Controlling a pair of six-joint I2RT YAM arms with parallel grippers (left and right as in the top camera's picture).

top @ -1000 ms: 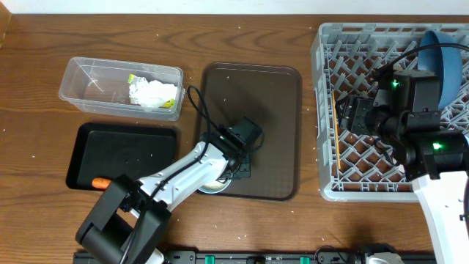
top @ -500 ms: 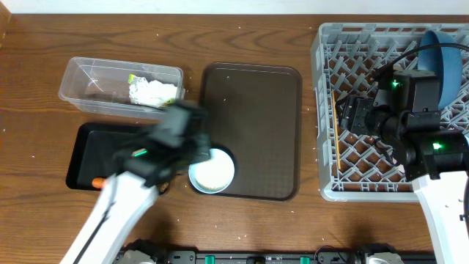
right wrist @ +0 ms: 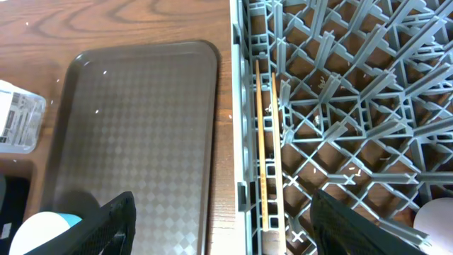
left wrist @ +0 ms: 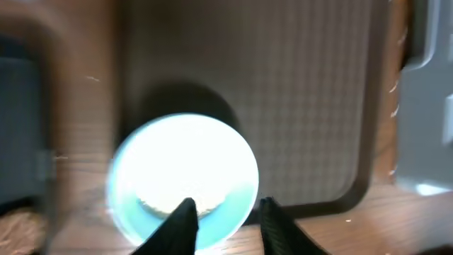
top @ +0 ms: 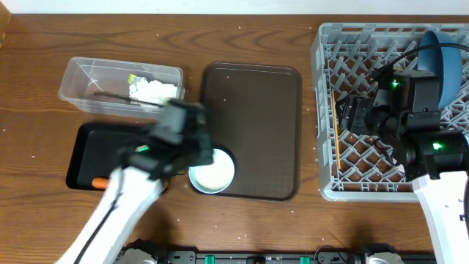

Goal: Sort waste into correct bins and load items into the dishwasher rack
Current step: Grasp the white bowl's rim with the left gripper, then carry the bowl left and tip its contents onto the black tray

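Note:
The white bowl with a light blue rim [top: 212, 171] stands on the near-left corner of the brown serving tray [top: 253, 110]. My left gripper [top: 189, 141], motion-blurred, hovers just left of the bowl. In the left wrist view its fingers [left wrist: 226, 225] are apart and empty above the bowl's [left wrist: 184, 166] near rim. My right gripper [right wrist: 233, 234] is wide open and empty over the left edge of the grey dishwasher rack [top: 326, 110]. The chopsticks [right wrist: 266, 142] lie in the rack. The dark blue bowl [top: 445, 62] leans at the rack's far right. The cups are hidden.
The clear tub [top: 88, 84] at the back left holds the white napkin [top: 155, 90]. The black tray [top: 110, 150] lies in front of it, with the orange carrot [top: 99, 182] at its near edge. White rice grains speckle the wooden table.
My left arm has pulled back from the bowl and swung left, leaving the bowl uncovered on the tray corner. The right arm has not moved.

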